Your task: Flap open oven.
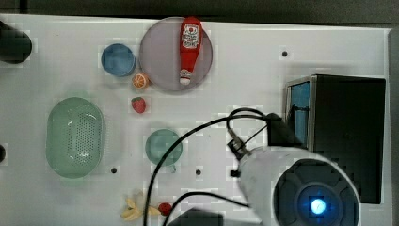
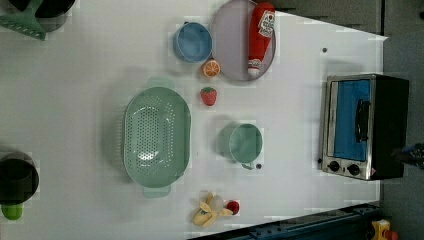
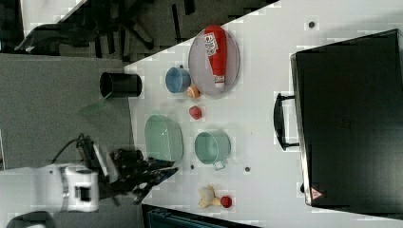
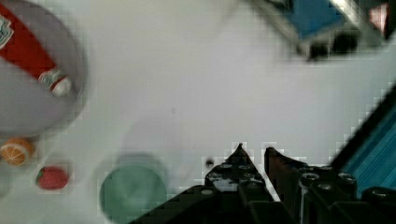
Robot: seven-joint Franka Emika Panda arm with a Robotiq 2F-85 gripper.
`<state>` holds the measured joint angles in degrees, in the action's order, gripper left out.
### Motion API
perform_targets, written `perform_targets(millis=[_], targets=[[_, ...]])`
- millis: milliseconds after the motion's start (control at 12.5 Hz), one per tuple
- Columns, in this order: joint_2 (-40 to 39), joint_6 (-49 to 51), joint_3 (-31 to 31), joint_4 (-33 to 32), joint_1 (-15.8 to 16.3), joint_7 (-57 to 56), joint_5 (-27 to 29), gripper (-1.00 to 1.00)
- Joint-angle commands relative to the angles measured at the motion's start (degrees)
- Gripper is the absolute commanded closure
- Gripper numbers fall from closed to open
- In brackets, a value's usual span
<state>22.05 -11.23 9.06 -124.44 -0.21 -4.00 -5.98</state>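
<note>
while the gripper [image 4: 252, 151] hangs over bare table [image 4: 187, 84], its two black fingertips stand close together with only a thin slit between them, and nothing is caught in that slit. in the wrist view a small green cup [image 4: 133, 191] sits just beside it, with a strawberry [image 4: 52, 177] and an orange slice [image 4: 16, 150] further off, and beyond those a grey plate [image 4: 28, 116] carrying a red ketchup bottle [image 4: 28, 49].

the oven [image 4: 310, 21] lies well apart from the fingertips in the wrist view. in the left view the oven [image 2: 365, 125] stands shut at the table's edge, its blue glass door facing the table, a dark bar handle [image 2: 361, 120] across the glass.

the oven looks rigid and heavy enough to stay put; the glass is probably fragile and slick, so the bar handle seems the place to hook or pinch, pulling the hinged door outward and down.

the bottle's white label carries print too small to read. a red triangular sticker [image 3: 316, 194] sits on the oven's black top, its marking unreadable.
</note>
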Motion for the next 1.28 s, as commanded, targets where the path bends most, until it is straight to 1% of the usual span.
perform_targets(millis=[80, 400, 560, 640, 800, 1280], targets=[[-4.12, -6.12, 4.10, -1.54, -2.11, -23.92, -0.43, 0.65], [-12.03, -18.73, 11.60, -1.74, -2.97, -51.77, -0.44, 0.65], [-16.00, -25.15, 14.54, -1.72, -3.08, -63.01, -0.43, 0.65], [-17.92, -27.79, 15.55, -1.71, -3.14, -65.26, -0.39, 0.65], [-21.56, -31.04, 16.69, -1.74, -3.29, -65.44, -0.37, 0.65], [-28.98, -34.54, 16.64, -1.84, -3.28, -65.34, 0.03, 0.65]])
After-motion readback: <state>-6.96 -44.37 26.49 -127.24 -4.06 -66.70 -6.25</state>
